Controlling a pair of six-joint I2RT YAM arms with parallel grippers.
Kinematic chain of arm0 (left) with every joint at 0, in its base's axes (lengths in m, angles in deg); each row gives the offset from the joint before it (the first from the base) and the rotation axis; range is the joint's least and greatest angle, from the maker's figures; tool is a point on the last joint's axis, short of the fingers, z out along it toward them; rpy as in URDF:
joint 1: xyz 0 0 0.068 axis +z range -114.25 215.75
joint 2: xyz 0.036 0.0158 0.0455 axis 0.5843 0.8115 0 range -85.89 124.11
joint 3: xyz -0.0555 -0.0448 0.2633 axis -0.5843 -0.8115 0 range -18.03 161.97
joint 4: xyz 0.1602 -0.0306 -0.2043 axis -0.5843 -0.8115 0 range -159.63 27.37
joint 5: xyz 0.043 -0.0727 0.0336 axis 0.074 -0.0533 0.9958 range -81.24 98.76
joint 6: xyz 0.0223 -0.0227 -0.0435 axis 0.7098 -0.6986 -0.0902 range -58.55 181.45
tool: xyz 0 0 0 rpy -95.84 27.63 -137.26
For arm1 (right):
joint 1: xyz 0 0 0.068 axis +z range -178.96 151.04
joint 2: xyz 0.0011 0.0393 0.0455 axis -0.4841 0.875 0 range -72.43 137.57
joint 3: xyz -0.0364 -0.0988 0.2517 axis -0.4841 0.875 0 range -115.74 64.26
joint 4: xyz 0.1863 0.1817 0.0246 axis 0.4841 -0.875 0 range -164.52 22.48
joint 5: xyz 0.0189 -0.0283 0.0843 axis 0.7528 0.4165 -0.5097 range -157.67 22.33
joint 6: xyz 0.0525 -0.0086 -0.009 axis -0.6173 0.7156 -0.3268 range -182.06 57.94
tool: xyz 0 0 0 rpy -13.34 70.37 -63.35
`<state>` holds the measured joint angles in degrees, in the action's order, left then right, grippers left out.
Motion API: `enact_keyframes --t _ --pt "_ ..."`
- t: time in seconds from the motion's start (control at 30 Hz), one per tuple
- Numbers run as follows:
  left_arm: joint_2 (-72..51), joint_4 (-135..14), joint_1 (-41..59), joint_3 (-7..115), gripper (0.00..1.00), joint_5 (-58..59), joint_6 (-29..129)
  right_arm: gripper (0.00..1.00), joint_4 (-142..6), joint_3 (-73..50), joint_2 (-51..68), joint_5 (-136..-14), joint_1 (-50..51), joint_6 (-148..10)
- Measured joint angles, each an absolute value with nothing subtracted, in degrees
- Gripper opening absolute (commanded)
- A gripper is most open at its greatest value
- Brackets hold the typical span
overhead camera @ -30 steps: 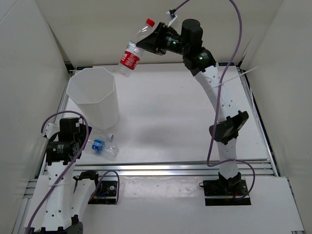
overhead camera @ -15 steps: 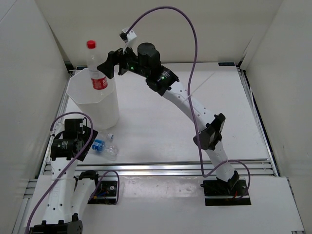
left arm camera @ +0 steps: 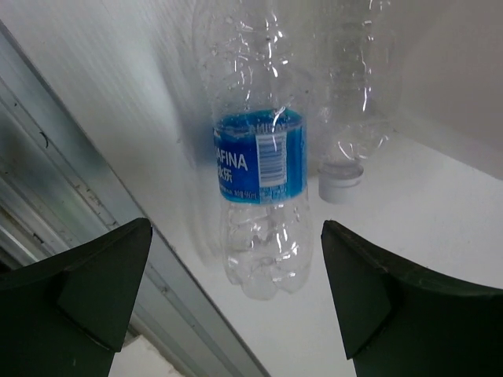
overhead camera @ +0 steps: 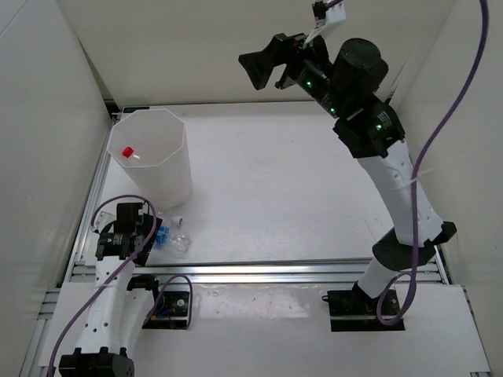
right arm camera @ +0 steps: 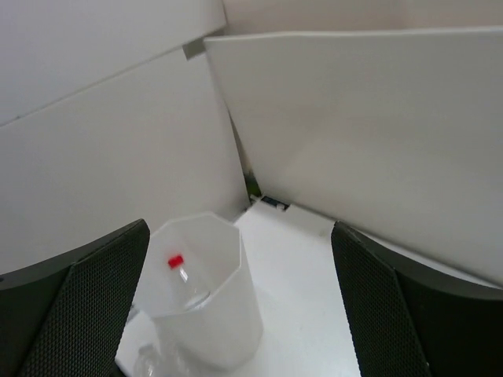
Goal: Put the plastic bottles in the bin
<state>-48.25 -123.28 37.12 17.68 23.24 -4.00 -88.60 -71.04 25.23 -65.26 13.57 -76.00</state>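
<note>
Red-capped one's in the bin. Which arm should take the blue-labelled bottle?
Left. The left gripper is open and frames the blue-labelled bottle, which lies beside the bin. The right gripper is open too, but raised high and far from it.

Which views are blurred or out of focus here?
Left wrist: table streaked with blur, blue-labelled bottle label legible, fingers dark and soft. Right wrist: slightly soft overall, bin still readable. Top external: sharp, evenly lit, faint shadows only.

The right gripper (right arm camera: 240, 229) hung with its jaws wide apart, high over the desk (right arm camera: 305, 308). Below, between its fingers, the bin (right arm camera: 226, 323) held a red-capped bottle (right arm camera: 185, 284), cap up.
</note>
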Motion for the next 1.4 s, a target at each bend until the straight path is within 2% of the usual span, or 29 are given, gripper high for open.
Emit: enact_keyframes --t 0.3,0.33,0.37,0.43,0.5,0.53,0.63,0.77,1.0,1.2,1.27,1.37,1.4 --pt "-38.04 -112.41 37.12 11.97 1.00 26.47 -10.12 1.00 -103.20 -68.20 22.41 -67.20 14.16 -78.86" --pt "-36.14 -111.52 37.12 11.80 0.97 26.60 -10.71 1.00 -104.58 -68.11 22.52 -67.92 14.00 -79.54" --pt "-34.39 -110.66 37.12 11.78 0.83 26.73 -11.30 1.00 -105.63 -67.89 22.54 -68.60 13.81 -79.93" --pt "-31.02 -109.33 37.12 11.78 0.65 27.06 -12.35 1.00 -107.01 -67.17 22.28 -69.87 13.35 -80.80" --pt "-28.62 -108.59 36.99 11.95 0.54 27.56 -13.01 1.00 -107.86 -66.41 21.85 -71.03 12.61 -81.31" --pt "-28.31 -108.22 36.66 12.19 0.52 27.96 -13.36 1.00 -108.14 -66.06 21.60 -71.64 12.15 -81.59" --pt "-28.16 -109.51 35.35 12.63 0.52 29.55 -14.65 1.00 -108.36 -65.07 20.82 -73.52 9.85 -83.01" --pt "-29.82 -119.21 33.67 18.35 0.53 31.00 -16.88 1.00 -108.71 -63.87 19.72 -74.74 7.42 -84.26" --pt "-40.57 -132.56 32.59 46.70 0.53 34.30 -15.63 1.00 -108.78 -63.76 19.55 -76.32 7.29 -84.48" --pt "-33.19 -130.66 32.62 71.69 0.52 42.03 -2.23 1.00 -108.78 -63.78 19.55 -77.06 6.70 -84.15" --pt "-27.42 -124.52 32.55 77.94 0.55 44.72 4.92 1.00 -108.76 -63.78 19.55 -77.50 6.66 -84.15" --pt "-18.37 -116.35 32.38 83.38 0.68 47.63 13.81 1.00 -108.76 -63.78 19.53 -78.28 6.64 -84.15" --pt "-15.24 -114.29 32.31 84.73 0.89 48.09 16.17 1.00 -108.73 -63.74 19.42 -78.37 6.64 -84.06"
